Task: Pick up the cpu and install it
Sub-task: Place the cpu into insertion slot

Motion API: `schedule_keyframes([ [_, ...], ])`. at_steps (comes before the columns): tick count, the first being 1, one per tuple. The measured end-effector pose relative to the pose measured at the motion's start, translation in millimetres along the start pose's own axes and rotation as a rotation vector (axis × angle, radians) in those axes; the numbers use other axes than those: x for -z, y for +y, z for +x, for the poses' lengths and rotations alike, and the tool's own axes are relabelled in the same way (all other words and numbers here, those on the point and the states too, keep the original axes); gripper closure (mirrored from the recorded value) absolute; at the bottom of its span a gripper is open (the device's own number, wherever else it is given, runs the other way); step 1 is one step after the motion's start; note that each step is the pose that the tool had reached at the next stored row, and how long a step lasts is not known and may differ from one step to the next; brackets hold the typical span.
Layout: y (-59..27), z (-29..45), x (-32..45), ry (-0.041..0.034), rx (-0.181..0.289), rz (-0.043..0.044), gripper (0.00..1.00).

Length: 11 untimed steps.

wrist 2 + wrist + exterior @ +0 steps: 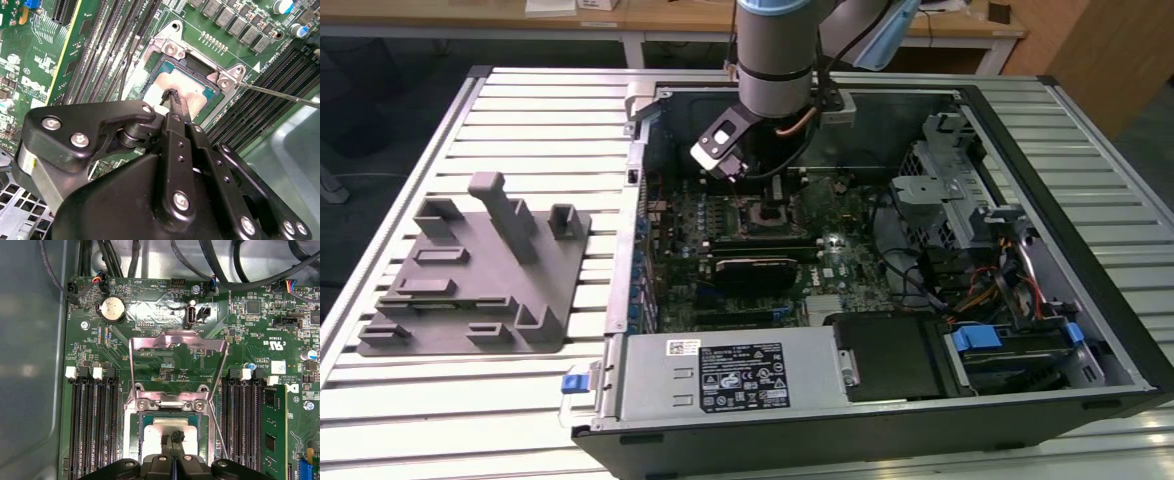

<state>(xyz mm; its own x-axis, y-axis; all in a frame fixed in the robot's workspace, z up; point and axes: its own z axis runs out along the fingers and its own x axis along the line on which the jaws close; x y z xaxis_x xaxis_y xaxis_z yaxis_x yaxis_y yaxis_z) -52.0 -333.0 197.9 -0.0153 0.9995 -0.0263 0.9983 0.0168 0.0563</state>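
Note:
The cpu (187,89) lies flat in the motherboard socket (170,50), its pale metal top showing inside the socket frame. In the first wrist view the cpu (159,432) sits below the raised load plate (175,347). My gripper (172,96) hangs straight over the chip with its two thin black fingers pressed together, tips at or just above the pale top. The same shut tips (175,436) show in the first wrist view. In the exterior view the gripper (767,188) is low over the socket (767,212) inside the open computer case.
Memory slots (92,425) flank the socket on both sides. A thin metal lever (280,96) sticks out beside the socket. Cables and drive cages (961,200) crowd the case on the exterior view's right. A grey fixture (467,265) with upright posts stands on the slatted table.

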Motion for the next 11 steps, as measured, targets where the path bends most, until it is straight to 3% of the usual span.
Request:
schedule_keyframes([
  [11, 0.2, 0.2, 0.8, 0.0014, 0.0, -0.0011, 0.89],
])
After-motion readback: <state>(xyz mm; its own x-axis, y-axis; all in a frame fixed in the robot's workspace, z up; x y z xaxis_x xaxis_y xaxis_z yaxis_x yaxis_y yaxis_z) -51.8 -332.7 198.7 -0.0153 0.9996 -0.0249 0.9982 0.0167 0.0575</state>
